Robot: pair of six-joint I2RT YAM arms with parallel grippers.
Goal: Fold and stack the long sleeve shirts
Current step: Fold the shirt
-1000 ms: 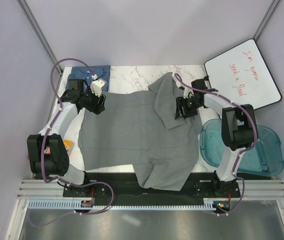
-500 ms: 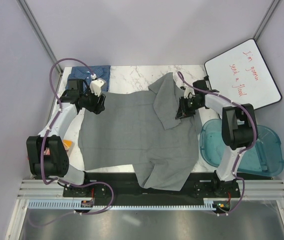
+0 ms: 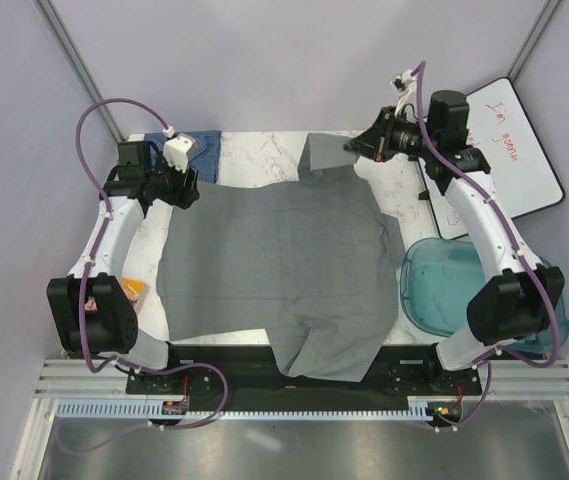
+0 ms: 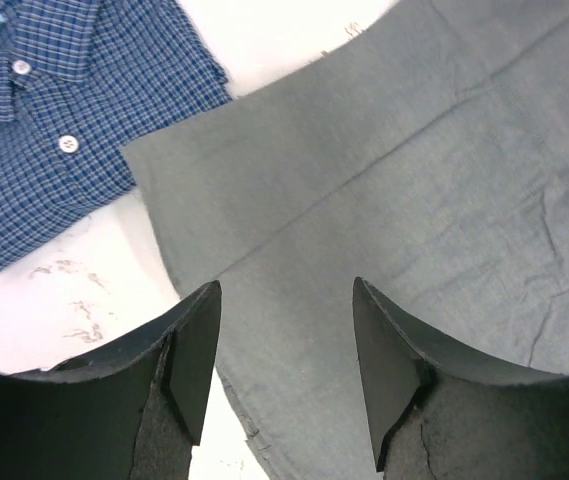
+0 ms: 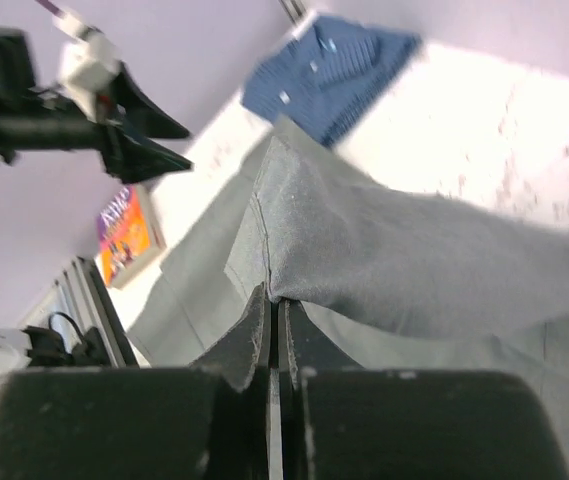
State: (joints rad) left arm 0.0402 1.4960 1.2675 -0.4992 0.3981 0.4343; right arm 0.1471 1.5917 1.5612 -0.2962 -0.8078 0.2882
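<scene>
The grey long sleeve shirt lies spread flat over most of the marble table. My right gripper hangs raised over the table's far edge, shut on a fold of the shirt's grey cloth, which drapes from its jaws. My left gripper hovers open over the shirt's far left corner, with nothing between its fingers. The blue checked shirt sits folded at the far left corner, with its buttons showing.
A colourful book lies at the table's left edge, also showing in the right wrist view. A whiteboard with red writing leans at the right. A teal plastic tub stands beside the table's right edge.
The right gripper shut on the folded-over grey sleeve and rose with it toward the far edge, unfolding that part. The left gripper drifted slightly left and back, still open.
</scene>
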